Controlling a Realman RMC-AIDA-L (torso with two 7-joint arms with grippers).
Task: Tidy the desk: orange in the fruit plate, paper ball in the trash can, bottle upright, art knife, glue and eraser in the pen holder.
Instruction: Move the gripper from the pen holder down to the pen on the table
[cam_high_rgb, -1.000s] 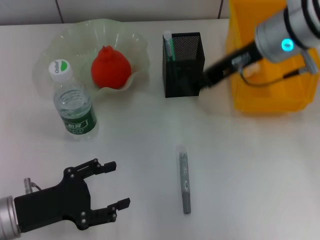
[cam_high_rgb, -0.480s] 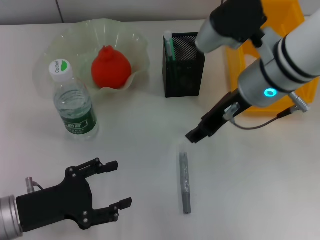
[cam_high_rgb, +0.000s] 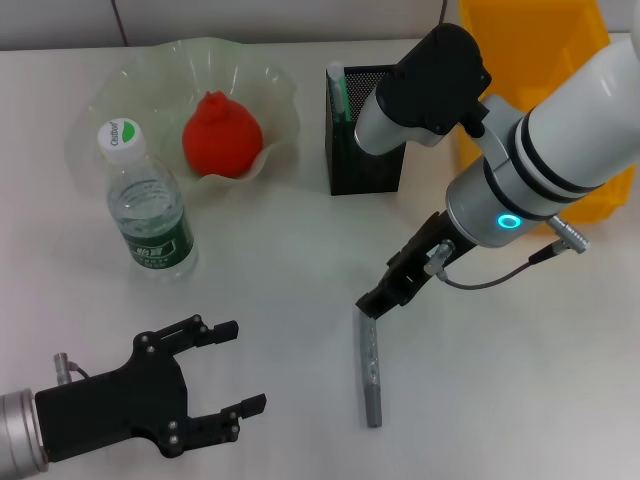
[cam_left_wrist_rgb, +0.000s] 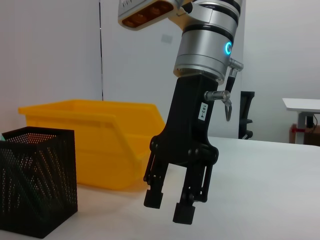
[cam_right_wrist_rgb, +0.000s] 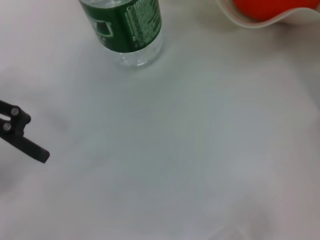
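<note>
Art knife (cam_high_rgb: 369, 366): slim grey stick lying flat on the white tabletop (cam_high_rgb: 500, 380); its far end sits directly under the right gripper (cam_high_rgb: 372, 303).

Right gripper: pointed down at the knife's far end, fingers spread a little with a gap between them, seen clearly in the left wrist view (cam_left_wrist_rgb: 172, 211); holds nothing.

Pen holder (cam_high_rgb: 366, 128): black mesh cup, upright, beyond the right gripper; a pale green-white stick stands in its left corner.

Trash can (cam_high_rgb: 530, 40): yellow bin, beyond and to the right of the right gripper, partly hidden by the arm.

Orange (cam_high_rgb: 221, 134): inside the fruit plate (cam_high_rgb: 150, 70), well to the left of the right gripper.

Bottle (cam_high_rgb: 148, 210): upright, white cap on, just in front of the fruit plate.

Left gripper (cam_high_rgb: 230, 366): low over the tabletop, well to the left of the knife, fingers wide apart, empty.
</note>
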